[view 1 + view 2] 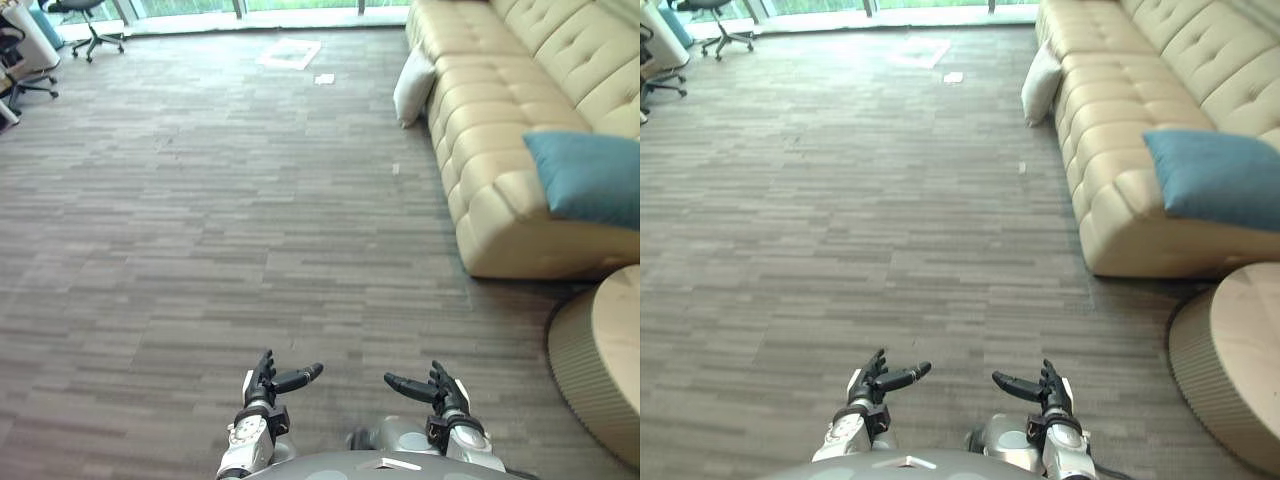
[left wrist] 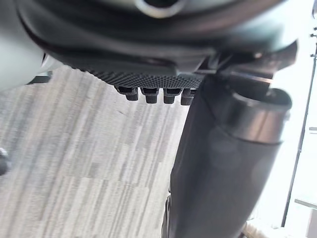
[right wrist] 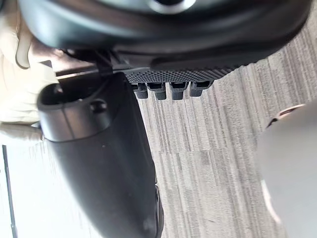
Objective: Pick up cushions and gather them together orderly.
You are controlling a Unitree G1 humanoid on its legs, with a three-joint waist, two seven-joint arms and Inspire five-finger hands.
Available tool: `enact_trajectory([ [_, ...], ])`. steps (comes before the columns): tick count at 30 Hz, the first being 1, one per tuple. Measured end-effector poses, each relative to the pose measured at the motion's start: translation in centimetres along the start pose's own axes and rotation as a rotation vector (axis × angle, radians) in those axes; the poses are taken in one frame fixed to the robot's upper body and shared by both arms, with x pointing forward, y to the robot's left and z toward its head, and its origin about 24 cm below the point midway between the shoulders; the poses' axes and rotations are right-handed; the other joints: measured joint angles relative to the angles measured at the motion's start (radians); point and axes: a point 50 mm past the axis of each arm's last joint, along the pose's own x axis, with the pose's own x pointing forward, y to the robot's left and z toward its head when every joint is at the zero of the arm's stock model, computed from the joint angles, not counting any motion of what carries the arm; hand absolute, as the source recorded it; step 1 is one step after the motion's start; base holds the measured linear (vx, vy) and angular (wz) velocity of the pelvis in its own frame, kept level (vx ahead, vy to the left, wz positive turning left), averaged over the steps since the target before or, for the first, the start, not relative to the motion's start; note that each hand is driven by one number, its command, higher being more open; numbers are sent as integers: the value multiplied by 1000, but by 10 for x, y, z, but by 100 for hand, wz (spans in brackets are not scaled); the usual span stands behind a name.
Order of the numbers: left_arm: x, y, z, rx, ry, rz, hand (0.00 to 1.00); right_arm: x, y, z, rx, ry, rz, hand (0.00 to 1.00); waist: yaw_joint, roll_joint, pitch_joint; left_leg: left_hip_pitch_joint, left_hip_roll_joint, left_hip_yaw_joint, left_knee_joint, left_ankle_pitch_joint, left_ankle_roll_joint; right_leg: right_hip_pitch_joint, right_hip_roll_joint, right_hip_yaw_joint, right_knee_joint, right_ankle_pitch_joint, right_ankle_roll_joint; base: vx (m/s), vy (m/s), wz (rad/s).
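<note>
Grey carpet (image 1: 200,220) lies ahead of your left hand (image 1: 268,382) and right hand (image 1: 442,390). Both are held low with fingers relaxed and nothing in them, probably because no cushion is within reach. The white cushion (image 1: 413,88) stands on edge, propped against the cream sofa (image 1: 500,100), its long axis seemingly upright. The blue cushion (image 1: 590,178) lies on the seat with its long axis across it, corners toward the front edge.

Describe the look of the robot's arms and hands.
The left hand and right hand are dark, with slim fingers and a thicker thumb; the wrist views show a dotted texture on the palm. Each sits on a silver-grey arm with a rounded wrist.
</note>
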Motion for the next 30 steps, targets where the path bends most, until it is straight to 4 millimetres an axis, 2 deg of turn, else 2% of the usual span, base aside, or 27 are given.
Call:
enact_trajectory([
  [2,0,0,2,1,-8,-1,100,0,1,-2,0,11,0,100,15,1,-1,-18,-74,-4,-291,55,6,42,-14,29,-53,0,18,498,96,-70],
  [3,1,-1,2,0,-8,-3,100,0,-4,-4,-10,15,-8,100,26,17,-4,-26,-108,-10,-510,171,28,93,-9,63,-105,-6,39,607,173,-89],
  [4,2,1,4,7,-14,3,100,-1,-4,-7,-20,28,-6,100,45,16,-3,-19,-114,-26,-502,284,82,127,-15,95,-126,-13,51,778,210,-77],
  [5,4,7,5,25,-9,16,100,-1,3,-11,-17,46,8,100,37,-19,-17,-15,-149,-13,-497,299,122,138,-50,102,-122,-10,63,682,164,-38],
  [7,5,12,6,37,-1,28,100,-3,5,-16,-11,60,12,100,29,-36,-21,-15,-151,-16,-460,267,141,108,-75,112,-56,19,108,643,151,2],
  [8,6,14,9,41,-4,37,100,-3,8,-17,-10,66,21,100,31,-45,-15,-20,-142,11,-347,205,173,90,-84,120,65,60,131,691,245,10],
  [9,6,21,9,57,-7,48,100,-6,6,-25,-3,88,11,100,30,-72,-31,14,-180,28,-329,165,187,31,-114,113,279,79,146,538,242,5],
  [10,3,22,2,60,12,52,100,-6,2,-26,-3,92,3,100,29,-72,-47,72,-198,36,-379,106,199,-34,-138,108,458,134,179,642,267,18],
  [11,3,23,-2,84,37,46,100,-6,1,-26,-4,94,-5,100,14,-87,-46,139,-233,24,-429,78,170,-99,-179,106,646,218,208,560,183,42],
  [12,4,23,-6,117,66,35,100,-4,1,-24,-7,86,1,100,2,-100,-44,213,-273,0,-480,60,174,-193,-227,89,839,191,159,586,138,53],
  [13,4,21,-9,125,83,30,100,-3,1,-20,-8,75,1,100,1,-93,-41,255,-276,-11,-504,47,171,-245,-239,70,908,155,114,613,50,45],
  [14,4,18,-9,128,89,22,100,-2,-1,-14,-5,53,1,100,-9,-74,-30,307,-272,-25,-529,29,164,-309,-238,50,942,120,89,753,22,29],
  [16,2,15,-15,129,107,13,100,1,-5,2,-12,-21,-1,100,-27,-27,-8,414,-237,-55,-573,-6,146,-438,-207,6,886,35,83,573,-23,44],
  [17,1,16,-17,129,118,16,100,2,-8,9,-20,-46,-7,100,-36,-9,3,464,-205,-67,-578,-20,145,-509,-176,-10,776,-2,72,504,-116,59],
  [18,1,18,-19,131,125,20,100,3,-8,12,-18,-58,-6,100,-40,-8,4,505,-181,-67,-591,-22,147,-566,-157,-17,586,12,85,764,-217,74],
  [19,-1,19,-21,133,129,23,100,3,-6,15,-9,-72,-5,100,-43,-13,2,545,-164,-65,-614,-34,127,-587,-152,-24,357,76,112,640,-233,69],
  [20,-1,20,-21,137,129,23,100,2,-5,14,-6,-70,-5,100,-47,-23,-3,566,-163,-65,-628,-46,108,-589,-150,-28,244,134,118,691,-286,69],
  [21,-2,19,-24,146,138,21,100,3,-5,13,0,-61,-8,100,-44,-14,-5,636,-132,-65,-665,-60,82,-572,-126,-41,229,317,25,867,-362,17],
  [22,-1,12,-23,133,135,6,100,5,-5,16,-4,-63,-8,100,-28,9,-11,645,-117,-61,-670,-32,82,-594,-102,-33,293,247,29,736,-298,-3],
  [23,0,9,-23,132,132,-1,100,5,-4,17,-7,-67,-6,100,-28,6,-11,650,-118,-52,-663,-7,75,-605,-107,-29,338,206,30,817,-351,-21],
  [24,-1,3,-25,123,137,-12,100,4,-4,18,-2,-70,-7,100,-36,3,-10,665,-119,-57,-646,34,42,-605,-119,-29,407,141,11,380,-174,4],
  [25,-2,0,-27,122,143,-20,100,4,-5,18,1,-67,-10,100,-42,3,-11,668,-113,-64,-615,49,25,-597,-119,-30,436,105,7,726,-337,11],
  [26,-3,-8,-29,108,146,-42,100,3,-6,14,10,-49,-15,100,-48,8,-13,597,-70,-134,-367,89,-41,-536,-111,-39,456,22,10,446,-212,9],
  [27,-3,-9,-28,102,143,-45,100,3,-6,13,11,-46,-16,100,-49,10,-13,549,-53,-164,-257,114,-84,-511,-105,-44,446,10,9,642,-305,13],
  [28,-3,-13,-27,88,137,-50,100,2,-8,11,10,-42,-20,100,-50,20,-12,454,-22,-210,-43,162,-141,-463,-85,-56,414,-1,7,501,-214,7],
  [29,-3,-12,-24,77,118,-53,100,0,-11,7,8,-30,-26,100,-45,32,-14,332,31,-212,234,162,-136,-383,-45,-63,353,-9,2,600,-206,-5],
  [30,-2,-6,-18,46,92,-24,100,-2,-9,2,26,-11,-27,100,-37,24,-12,244,77,-161,394,134,-125,-272,-15,-61,273,-16,-2,495,-128,-14],
])
